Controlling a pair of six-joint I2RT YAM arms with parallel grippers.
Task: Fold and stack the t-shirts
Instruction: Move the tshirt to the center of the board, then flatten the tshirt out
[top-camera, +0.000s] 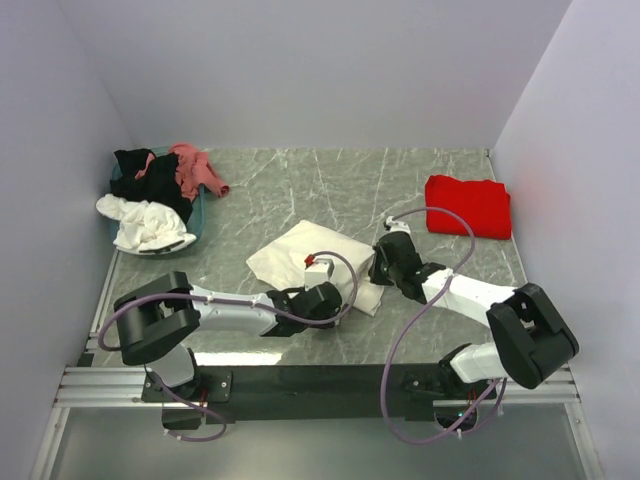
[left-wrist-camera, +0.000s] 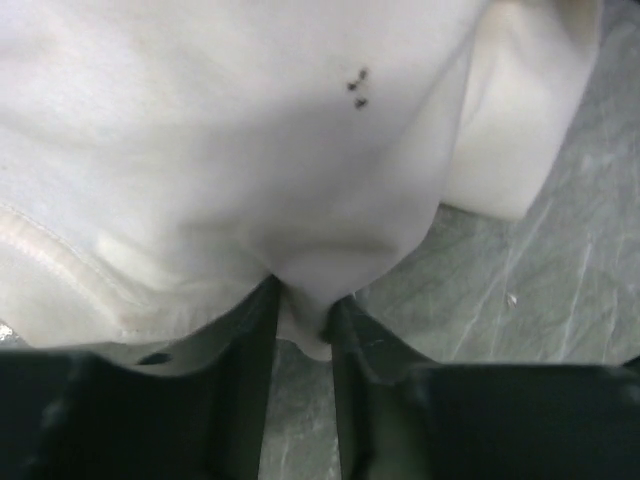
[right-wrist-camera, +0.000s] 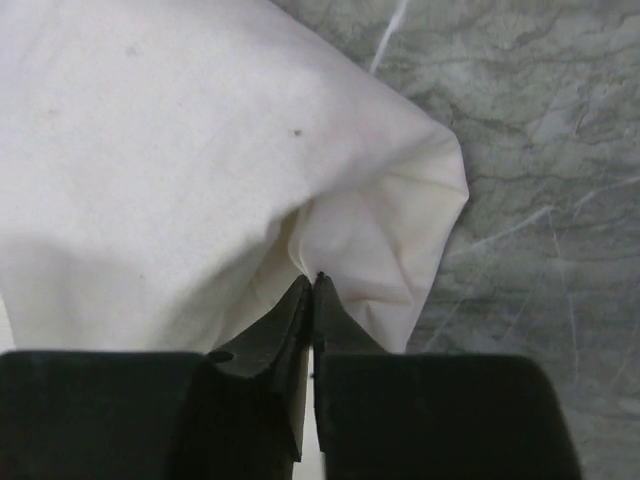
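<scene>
The cream t-shirt (top-camera: 300, 255) lies partly folded at the middle of the table. My left gripper (top-camera: 335, 290) is shut on its near edge; in the left wrist view a fold of cream cloth (left-wrist-camera: 300, 200) is pinched between the fingers (left-wrist-camera: 305, 320). My right gripper (top-camera: 385, 265) is shut on the shirt's right corner; in the right wrist view the cloth (right-wrist-camera: 200, 170) bunches at the closed tips (right-wrist-camera: 316, 285). The red t-shirt (top-camera: 468, 205) lies folded at the back right. Black (top-camera: 150, 180), pink (top-camera: 190, 168) and white (top-camera: 145, 225) shirts lie heaped at the back left.
The heap of shirts sits in a teal basket (top-camera: 200, 215) by the left wall. White walls close in the marble table (top-camera: 300, 180) on three sides. Cables loop from both arms over the near table.
</scene>
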